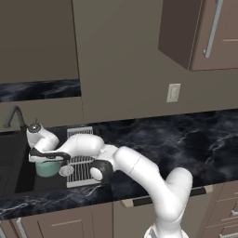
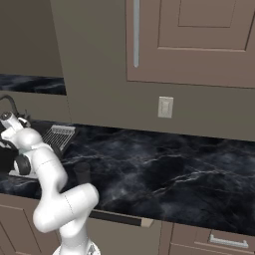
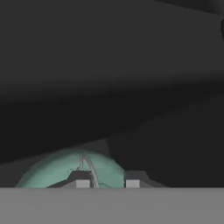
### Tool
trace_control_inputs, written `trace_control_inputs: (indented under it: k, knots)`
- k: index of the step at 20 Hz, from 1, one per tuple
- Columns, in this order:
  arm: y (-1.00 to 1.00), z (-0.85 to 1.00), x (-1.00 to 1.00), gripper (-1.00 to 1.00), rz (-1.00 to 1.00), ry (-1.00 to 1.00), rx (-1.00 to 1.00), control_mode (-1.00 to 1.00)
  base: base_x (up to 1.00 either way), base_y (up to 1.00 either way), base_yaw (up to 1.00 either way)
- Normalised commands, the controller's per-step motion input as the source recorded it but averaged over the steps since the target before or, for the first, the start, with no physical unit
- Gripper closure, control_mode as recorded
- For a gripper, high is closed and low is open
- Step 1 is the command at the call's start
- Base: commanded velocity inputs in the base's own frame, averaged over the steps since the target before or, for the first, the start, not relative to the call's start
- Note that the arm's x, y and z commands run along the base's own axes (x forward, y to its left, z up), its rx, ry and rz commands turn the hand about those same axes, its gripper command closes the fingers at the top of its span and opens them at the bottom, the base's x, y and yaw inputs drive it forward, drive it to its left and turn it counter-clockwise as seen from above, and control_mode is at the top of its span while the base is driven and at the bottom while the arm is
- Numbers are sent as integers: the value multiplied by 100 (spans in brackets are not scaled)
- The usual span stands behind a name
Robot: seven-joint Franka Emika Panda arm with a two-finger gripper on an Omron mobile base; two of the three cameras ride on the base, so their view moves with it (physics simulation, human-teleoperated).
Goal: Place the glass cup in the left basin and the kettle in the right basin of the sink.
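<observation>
Now over the right basin (image 1: 28,183), the gripper (image 3: 107,181) clamps the mint-green kettle (image 1: 48,168) by its handle.

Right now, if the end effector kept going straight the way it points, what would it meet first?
Most likely the kettle: the end effector sits right at its mint-green top, over the right basin. Depth is unclear; contact may already exist.

We see our arm (image 1: 135,167) rise from the 5 o'clock corner of the left base view, bend at the elbow and reach toward 9 o'clock, wrist turned down. In the hand view our gripper (image 3: 107,181) sits at 6 o'clock, its fingertips (image 3: 82,183) set narrowly apart.
</observation>
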Motion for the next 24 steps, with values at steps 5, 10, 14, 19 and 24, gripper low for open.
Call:
trace_control_inputs:
  k: [5,10,14,19,24]
  knots:
    - [39,-2,12,-100,3,0,0,-100,0,0,0]
    - [36,12,-1,-100,2,-2,0,-100,0,0,0]
    - [30,38,-11,-100,0,-5,0,-100,0,0,0]
    - [19,47,-20,-100,0,-1,0,-100,0,0,0]
    - [1,54,-29,-100,0,0,0,-100,0,0,0]
